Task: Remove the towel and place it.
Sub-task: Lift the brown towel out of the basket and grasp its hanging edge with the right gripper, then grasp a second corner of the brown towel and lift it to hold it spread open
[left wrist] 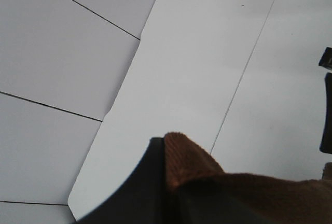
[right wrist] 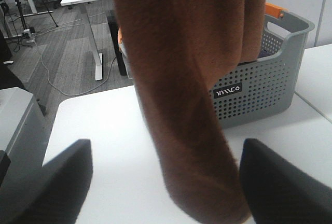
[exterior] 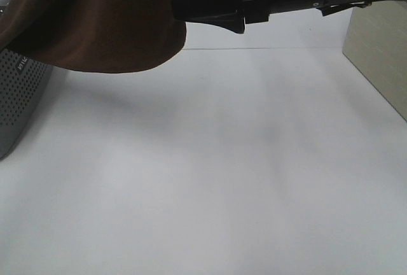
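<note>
item one, the towel (exterior: 95, 20): dark brown terry with a soft nap, hanging in a thick rounded fold above the smooth white table (exterior: 222, 192), near the grey basket (right wrist: 259, 94). we judge it is held high so the cloth clears the basket before placing.
item two, left gripper (left wrist: 164, 151): closed on a pinched ridge of the towel, bearing its weight.
item three, right gripper (exterior: 191, 6): black wedge-shaped fingers (right wrist: 57, 187) spread wide, with the hanging fold between them. whether they touch the cloth we cannot quite tell. we judge it is set for a second hold.
item four, basket: hard plastic, perforated walls, cut-out handle.
</note>
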Controlling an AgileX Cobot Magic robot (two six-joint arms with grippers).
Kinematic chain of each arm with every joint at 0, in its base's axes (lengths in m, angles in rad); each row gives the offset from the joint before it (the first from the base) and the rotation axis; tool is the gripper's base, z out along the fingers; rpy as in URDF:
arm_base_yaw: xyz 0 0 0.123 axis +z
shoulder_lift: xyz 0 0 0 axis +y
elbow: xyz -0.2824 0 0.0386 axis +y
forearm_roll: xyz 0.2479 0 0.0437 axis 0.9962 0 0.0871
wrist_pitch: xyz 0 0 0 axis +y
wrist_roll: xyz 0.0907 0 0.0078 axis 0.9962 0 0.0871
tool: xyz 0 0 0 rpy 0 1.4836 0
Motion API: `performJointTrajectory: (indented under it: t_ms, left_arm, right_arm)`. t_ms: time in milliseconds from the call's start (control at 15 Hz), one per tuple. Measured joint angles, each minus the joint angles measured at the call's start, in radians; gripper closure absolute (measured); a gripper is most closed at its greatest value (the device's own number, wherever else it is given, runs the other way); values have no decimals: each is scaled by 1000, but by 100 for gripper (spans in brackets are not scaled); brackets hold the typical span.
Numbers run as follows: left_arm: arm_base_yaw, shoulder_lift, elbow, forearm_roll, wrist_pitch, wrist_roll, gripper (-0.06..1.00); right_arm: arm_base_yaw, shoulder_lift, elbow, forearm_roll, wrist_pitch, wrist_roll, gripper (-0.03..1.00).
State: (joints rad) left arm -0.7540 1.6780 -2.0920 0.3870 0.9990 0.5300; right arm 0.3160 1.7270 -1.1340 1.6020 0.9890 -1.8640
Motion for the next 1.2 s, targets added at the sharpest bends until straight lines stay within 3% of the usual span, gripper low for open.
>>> performJointTrajectory:
  t_ms: [400, 733, 800, 1000, 1067, 1200]
  left_arm:
    - [0, 0, 0, -24, -1, 0, 94]
    - [0, 0, 0, -33, -1, 0, 94]
    - [0, 0, 0, -34, -1, 0, 94]
    - [0, 0, 0, -35, -1, 0, 94]
    - [0, 0, 0, -35, -1, 0, 94]
    - [0, 0, 0, -36, -1, 0, 94]
  right_arm:
    - [102, 77, -30, -20, -35, 21, 21]
    - [112, 102, -31, -27, -65, 22, 26]
    - [112, 102, -31, -27, -68, 22, 33]
    - [112, 102, -31, -27, -71, 41, 82]
    - [112, 102, -31, -34, -70, 54, 94]
    - [112, 102, -31, -42, -70, 68, 96]
